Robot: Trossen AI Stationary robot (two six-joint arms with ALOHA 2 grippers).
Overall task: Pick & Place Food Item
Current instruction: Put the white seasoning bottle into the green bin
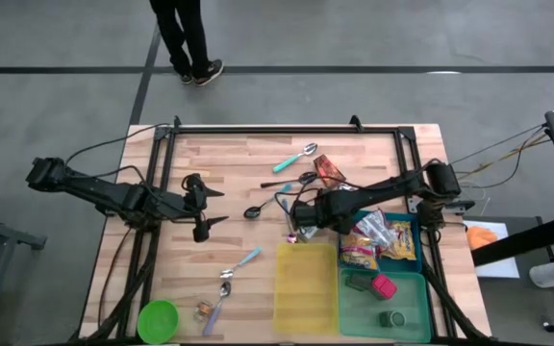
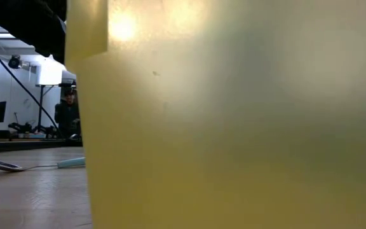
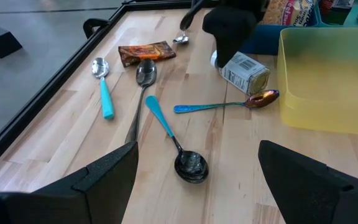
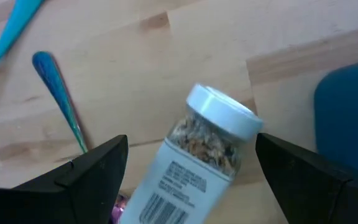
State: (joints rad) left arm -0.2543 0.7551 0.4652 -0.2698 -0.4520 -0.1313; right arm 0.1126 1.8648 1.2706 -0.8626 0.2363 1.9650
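Tabletop (image 1: 258,163): butcher-block wood, framed by a black rail, scattered with spoons

Bins sit along its near right edge: yellow tray (image 1: 305,286), empty; green bin (image 1: 362,308) beside it; blue bin (image 1: 421,234) holding snack packets (image 1: 378,240)

Right arm reaches in from the right side. Right tool (image 4: 188,165) hangs directly over the spice jar (image 4: 194,158), fingers spread wide either side of it, not yet touching, holding nothing

Left arm waits at the left of the tabletop; left tool (image 1: 210,208) wide and empty, pointing toward the middle

Spice jar, the likely food item: lies on its side on bare wood, just beside the yellow tray's far corner and near the blue bin. White cap, barcode label, seasoning showing through the clear wall. An iridescent spoon (image 3: 225,104) lies close alongside it

Judged step: the pick. To do it well, descend straight, keep the jar centred between the fingers, and close across the labelled body rather than the cap. A round jar lying down may roll, so square the fingers to its long axis and avoid catching the spoon
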